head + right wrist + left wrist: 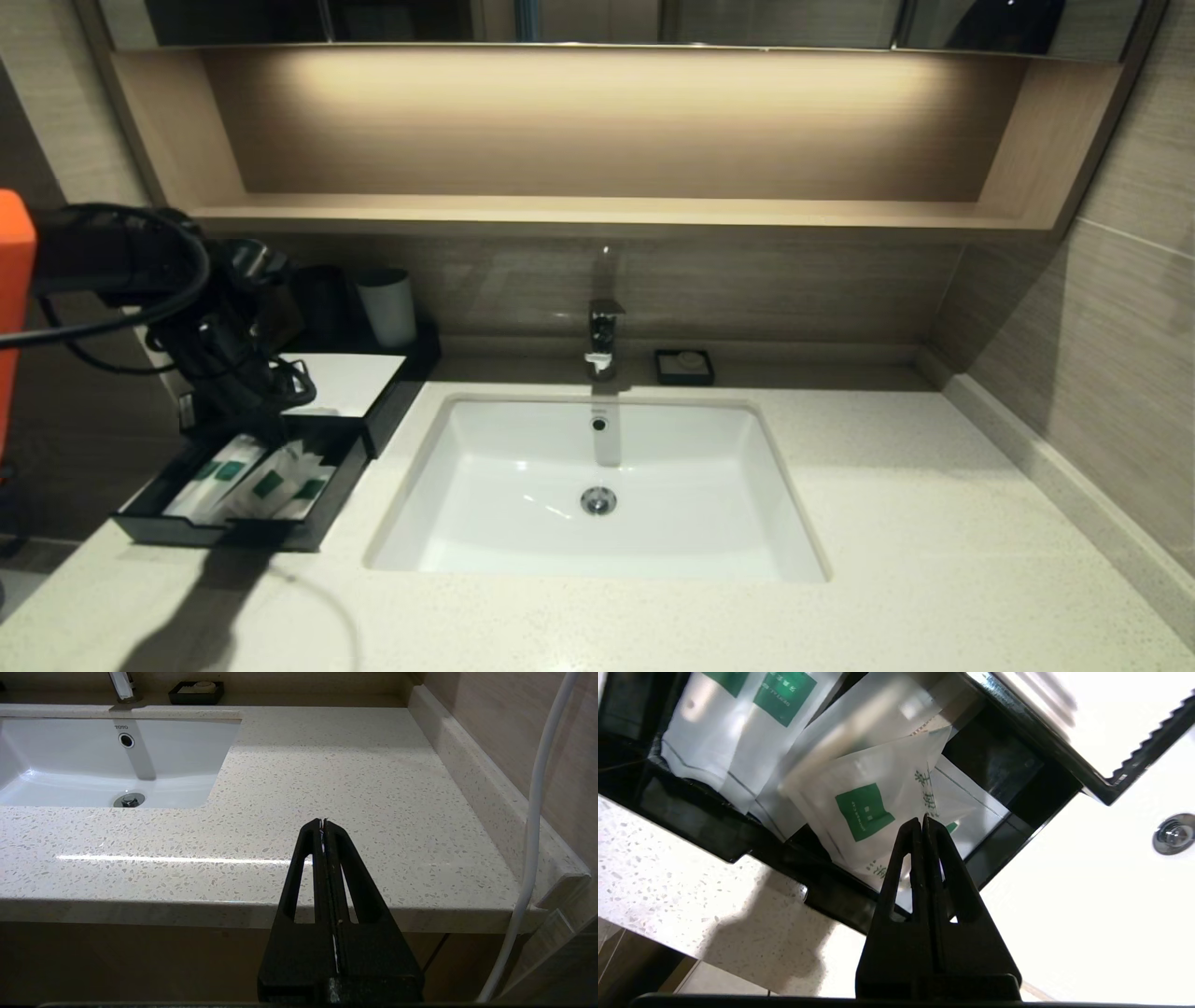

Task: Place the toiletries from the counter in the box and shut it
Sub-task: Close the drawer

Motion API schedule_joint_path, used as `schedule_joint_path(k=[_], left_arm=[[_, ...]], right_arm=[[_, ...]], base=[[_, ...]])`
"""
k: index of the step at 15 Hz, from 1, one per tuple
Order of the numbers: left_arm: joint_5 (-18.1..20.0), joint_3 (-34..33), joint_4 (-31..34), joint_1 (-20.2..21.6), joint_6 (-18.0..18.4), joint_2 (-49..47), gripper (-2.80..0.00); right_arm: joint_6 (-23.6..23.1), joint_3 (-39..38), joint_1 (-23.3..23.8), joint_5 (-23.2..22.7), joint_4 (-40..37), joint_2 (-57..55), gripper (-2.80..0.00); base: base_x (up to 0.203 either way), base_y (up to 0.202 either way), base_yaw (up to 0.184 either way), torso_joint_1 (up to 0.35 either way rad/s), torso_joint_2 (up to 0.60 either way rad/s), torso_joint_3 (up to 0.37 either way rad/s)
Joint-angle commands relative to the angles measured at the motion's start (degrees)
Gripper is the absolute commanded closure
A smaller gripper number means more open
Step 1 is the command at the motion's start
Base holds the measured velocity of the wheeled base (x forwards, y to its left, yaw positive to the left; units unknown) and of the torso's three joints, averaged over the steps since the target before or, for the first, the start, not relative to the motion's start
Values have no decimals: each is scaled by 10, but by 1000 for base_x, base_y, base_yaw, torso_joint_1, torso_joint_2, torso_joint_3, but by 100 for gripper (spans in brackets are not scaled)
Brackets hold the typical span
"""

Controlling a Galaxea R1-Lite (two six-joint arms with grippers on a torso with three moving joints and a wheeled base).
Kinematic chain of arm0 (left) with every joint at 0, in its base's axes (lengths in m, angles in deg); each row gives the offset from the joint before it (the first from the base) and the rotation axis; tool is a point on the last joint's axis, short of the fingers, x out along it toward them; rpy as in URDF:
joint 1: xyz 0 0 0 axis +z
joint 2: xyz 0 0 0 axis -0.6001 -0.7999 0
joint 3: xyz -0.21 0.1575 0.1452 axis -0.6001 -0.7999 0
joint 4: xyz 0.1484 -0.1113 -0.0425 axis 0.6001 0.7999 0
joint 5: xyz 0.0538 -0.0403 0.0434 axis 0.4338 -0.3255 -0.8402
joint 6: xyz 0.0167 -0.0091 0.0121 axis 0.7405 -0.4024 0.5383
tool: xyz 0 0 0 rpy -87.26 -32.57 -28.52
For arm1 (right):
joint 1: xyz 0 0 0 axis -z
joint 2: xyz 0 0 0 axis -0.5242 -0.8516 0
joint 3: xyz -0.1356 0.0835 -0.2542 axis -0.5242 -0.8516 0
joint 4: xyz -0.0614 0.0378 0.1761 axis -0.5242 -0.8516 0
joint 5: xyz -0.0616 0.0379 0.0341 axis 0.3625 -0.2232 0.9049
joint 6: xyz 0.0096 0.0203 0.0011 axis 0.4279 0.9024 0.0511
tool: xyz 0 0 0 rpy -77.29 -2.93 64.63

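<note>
The black box (341,383), with its white top, stands at the counter's (934,523) left. Its drawer (224,534) is pulled out toward me. Several frosted white toiletries with green labels lie inside: long ones (229,471) and a short wide one (271,483). In the left wrist view the short sachet (864,812) rests tilted over the long ones (738,718). My left gripper (273,427) (922,820) hangs shut just above the drawer's contents, with nothing visible between its fingers. My right gripper (323,822) is shut and empty, in front of the counter's front edge on the right.
A white undermount sink (523,448) with a faucet (604,336) fills the counter's middle. A small black soap dish (683,366) sits behind it. A white cup (387,306) and a dark one stand behind the box. A wall and raised ledge (1046,467) bound the right.
</note>
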Motion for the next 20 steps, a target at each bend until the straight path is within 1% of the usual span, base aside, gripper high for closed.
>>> schedule_joint_path(k=[1, 3, 5, 9, 14, 17, 20], left_arm=[[-1, -1, 15, 7, -3, 30, 0], [1, -6, 54, 21, -3, 43, 0], [4, -25, 74, 41, -5, 66, 0], [4, -110, 76, 53, -6, 115, 0], [5, -255, 60, 46, -5, 191, 0], [5, -308, 37, 44, -2, 214, 0], [3, -353, -8, 35, -2, 205, 0]], right_arm=[[0, -1, 0, 0, 0, 0, 0], [0, -1, 0, 0, 0, 0, 0], [0, -1, 0, 0, 0, 0, 0], [0, -1, 0, 0, 0, 0, 0], [0, -1, 0, 0, 0, 0, 0], [0, -1, 0, 0, 0, 0, 0], [0, -1, 0, 0, 0, 0, 0]], base=[[0, 0, 0, 0, 0, 0], [0, 0, 0, 0, 0, 0], [0, 0, 0, 0, 0, 0], [0, 0, 0, 0, 0, 0], [0, 0, 0, 0, 0, 0], [0, 0, 0, 0, 0, 0], [0, 0, 0, 0, 0, 0]])
